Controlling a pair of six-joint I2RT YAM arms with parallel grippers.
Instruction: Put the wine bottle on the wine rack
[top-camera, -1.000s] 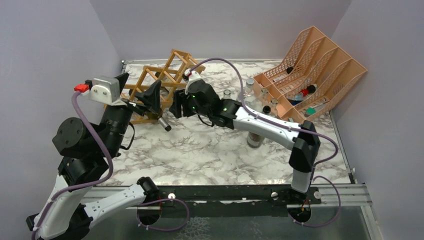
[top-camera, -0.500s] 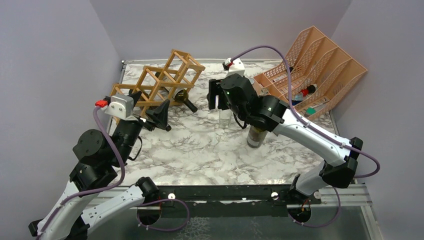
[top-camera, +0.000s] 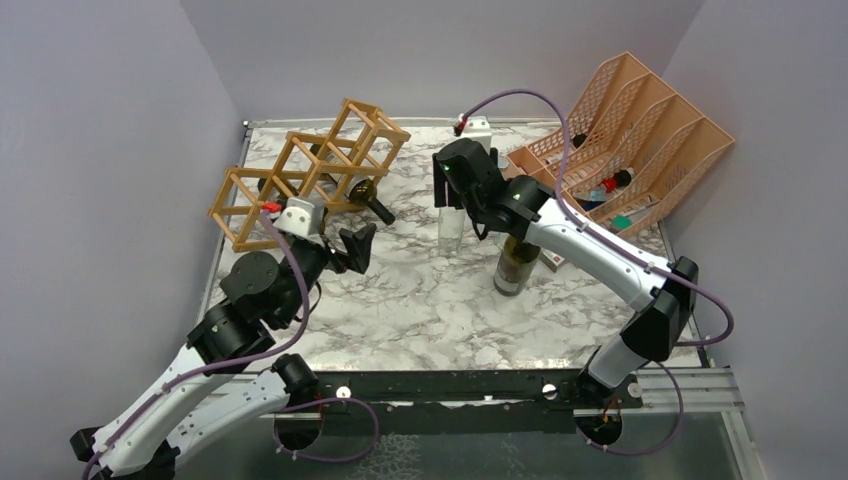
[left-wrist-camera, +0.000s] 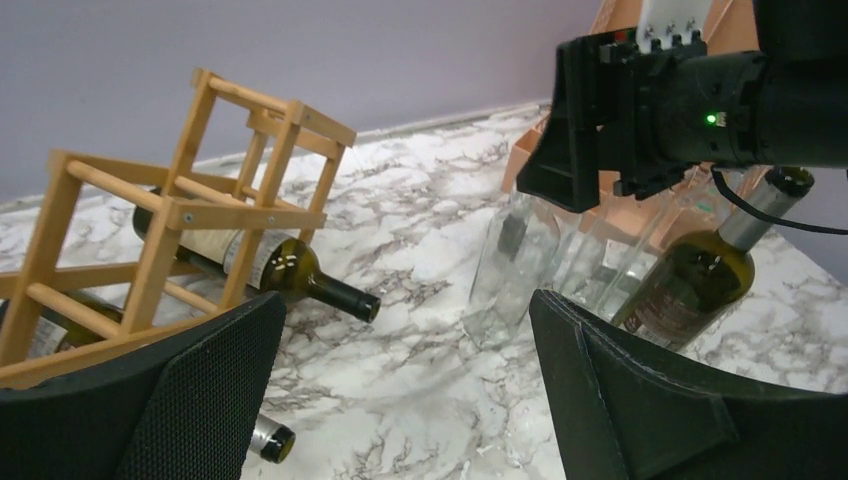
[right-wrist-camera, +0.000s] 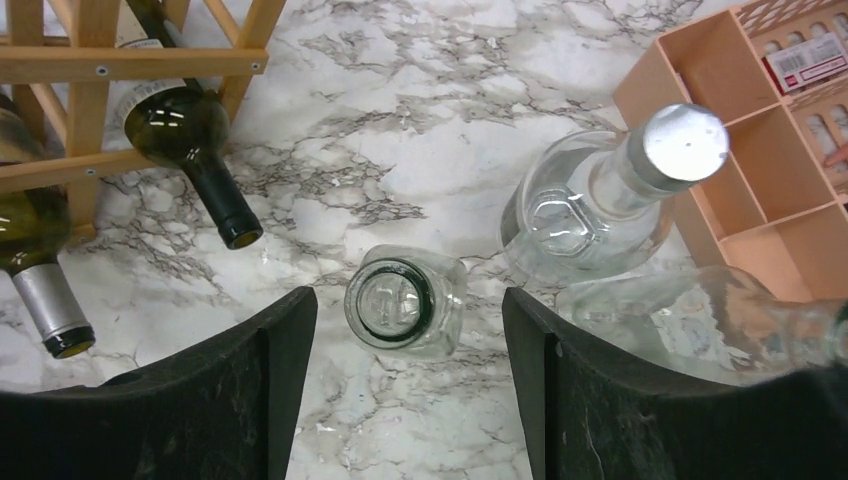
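Observation:
The tan wooden wine rack (top-camera: 300, 170) stands at the back left, also in the left wrist view (left-wrist-camera: 190, 210). A dark green wine bottle (top-camera: 368, 203) lies in one of its cells, neck sticking out toward the middle (left-wrist-camera: 300, 275) (right-wrist-camera: 190, 145). A second bottle (right-wrist-camera: 35, 275) with a silver neck lies in a lower cell. Another green wine bottle (top-camera: 515, 265) stands upright on the table (left-wrist-camera: 700, 285). My left gripper (top-camera: 355, 245) (left-wrist-camera: 405, 330) is open and empty in front of the rack. My right gripper (top-camera: 450, 190) (right-wrist-camera: 408, 330) hangs open above a clear open-mouthed bottle (right-wrist-camera: 402, 300), not touching it.
Clear glass bottles stand right of centre: one silver-capped (right-wrist-camera: 620, 190), one further right (right-wrist-camera: 720, 320). A salmon-orange perforated file organiser (top-camera: 640, 140) with small items fills the back right corner. Grey walls close the table at the left, back and right.
My right gripper drew back from the rack to the right, leaving the dark bottle in its cell. My left arm lowered and swung from the rack's front toward the middle.

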